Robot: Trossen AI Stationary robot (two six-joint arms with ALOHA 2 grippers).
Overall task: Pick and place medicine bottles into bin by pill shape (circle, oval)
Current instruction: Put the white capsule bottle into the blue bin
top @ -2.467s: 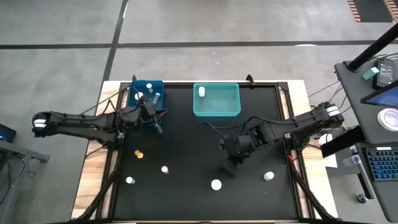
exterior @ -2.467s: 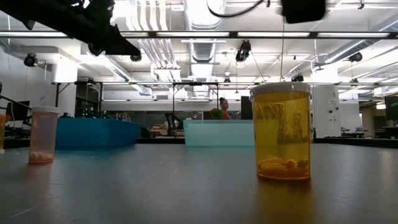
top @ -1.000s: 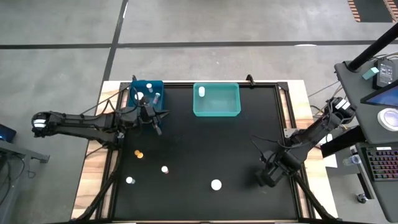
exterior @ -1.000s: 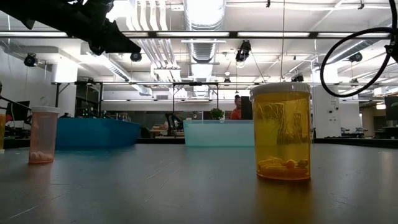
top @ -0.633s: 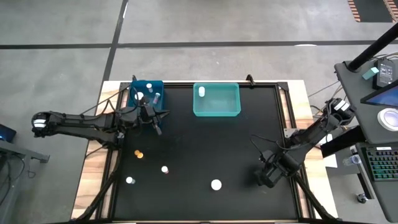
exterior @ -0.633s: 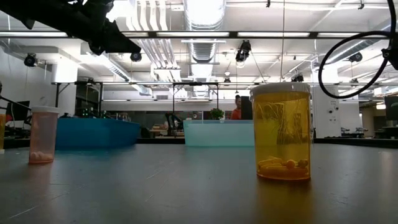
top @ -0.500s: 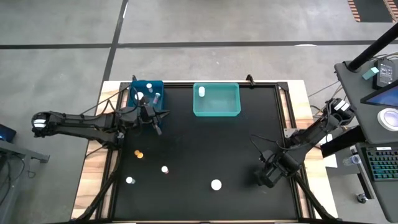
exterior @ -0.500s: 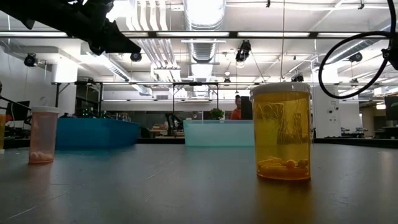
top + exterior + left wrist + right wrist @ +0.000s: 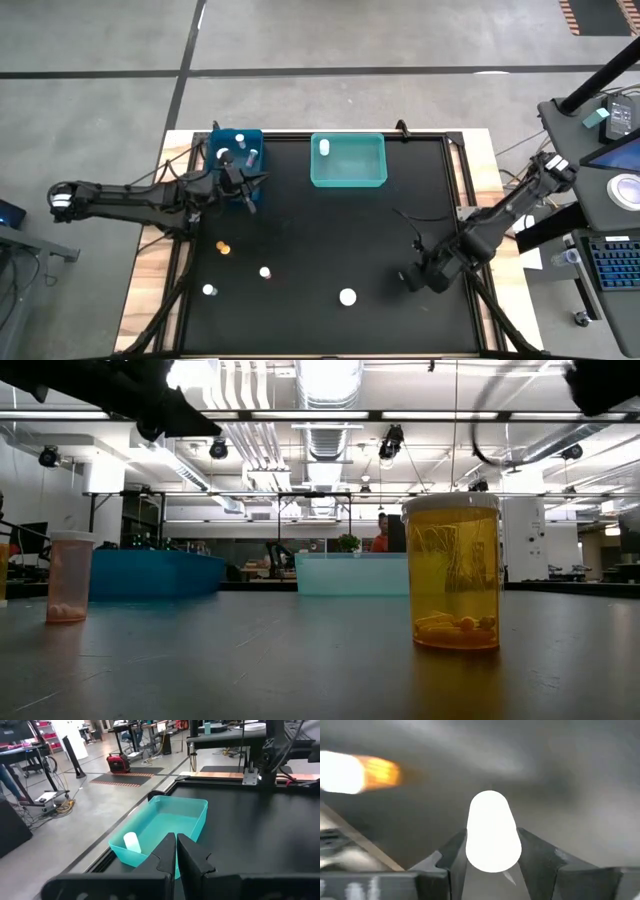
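We note two bins (image 9: 236,151) (image 9: 348,161) side by side at the worktop's (image 9: 320,230) far edge; four bottles (image 9: 223,247) (image 9: 265,272) (image 9: 208,291) (image 9: 347,297) stand well apart across the near left.

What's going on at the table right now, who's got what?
The right hand is shut on a white bottle at the table's near right. The left hand is shut and empty, beside the blue bin. One bottle lies in the teal bin, and at least two are in the blue one. Four bottles are loose on the black table; the nearest is the amber one.
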